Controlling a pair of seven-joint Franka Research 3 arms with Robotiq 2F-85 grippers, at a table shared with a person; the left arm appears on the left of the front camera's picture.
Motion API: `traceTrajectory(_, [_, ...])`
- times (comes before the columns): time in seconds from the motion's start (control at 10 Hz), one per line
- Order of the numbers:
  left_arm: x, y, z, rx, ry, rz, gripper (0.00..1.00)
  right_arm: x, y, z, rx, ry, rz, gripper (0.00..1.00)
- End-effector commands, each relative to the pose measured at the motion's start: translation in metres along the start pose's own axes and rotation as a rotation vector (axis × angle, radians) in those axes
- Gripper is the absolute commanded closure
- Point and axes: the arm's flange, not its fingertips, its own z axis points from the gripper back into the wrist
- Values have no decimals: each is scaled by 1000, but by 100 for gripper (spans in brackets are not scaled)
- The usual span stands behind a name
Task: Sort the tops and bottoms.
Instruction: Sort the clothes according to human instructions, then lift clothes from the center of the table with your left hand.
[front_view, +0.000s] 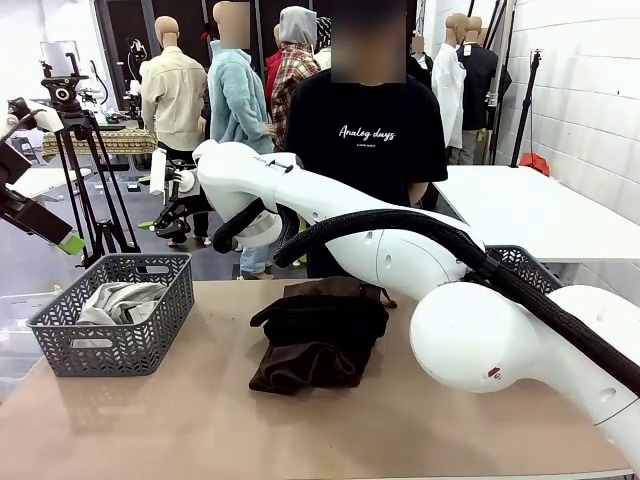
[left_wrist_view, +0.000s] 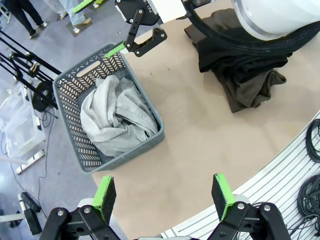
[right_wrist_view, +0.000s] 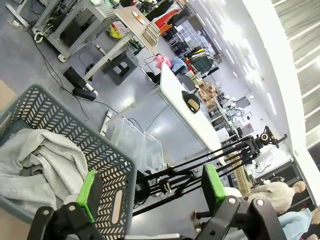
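While both pincers hang empty, one garment is sorted and a dark heap waits.

The pale grey-blue garment (front_view: 120, 300) lies in the left basket (front_view: 60, 345). The rest sit heaped mid-counter (front_view: 200, 430), with a black garment (front_view: 322, 320) on top of the dark brown one (front_view: 295, 372); how many lie folded in there I cannot tell. There are two baskets, and the right basket (front_view: 527, 265) is partly behind the right arm. The right pincer (right_wrist_view: 150, 179), fingers apart, hovers at the left basket's far end. The left pincer (left_wrist_view: 162, 186), also apart, hangs above the counter's near edge. This looks like a pause between picks. The next move calls for pinching only the top black layer and lifting it clear of the brown.
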Motion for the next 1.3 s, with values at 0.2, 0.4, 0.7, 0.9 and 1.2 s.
traceTrajectory(0.2, [-1, 1, 1, 1, 0, 3, 0, -1, 1, 0, 9, -1, 3, 0])
traceTrajectory(0.4, [-1, 1, 1, 1, 0, 3, 0, -1, 1, 0, 9, -1, 3, 0])
traceTrajectory(0.7, [-1, 1, 1, 1, 0, 3, 0, -1, 1, 0, 9, -1, 3, 0])
traceTrajectory(0.9, [-1, 1, 1, 1, 0, 3, 0, 0, 0, 0, 0, 0, 0, 0])
traceTrajectory(1.2, [-1, 1, 1, 1, 0, 3, 0, 19, -11, 57, -270, 74, -205, 0])
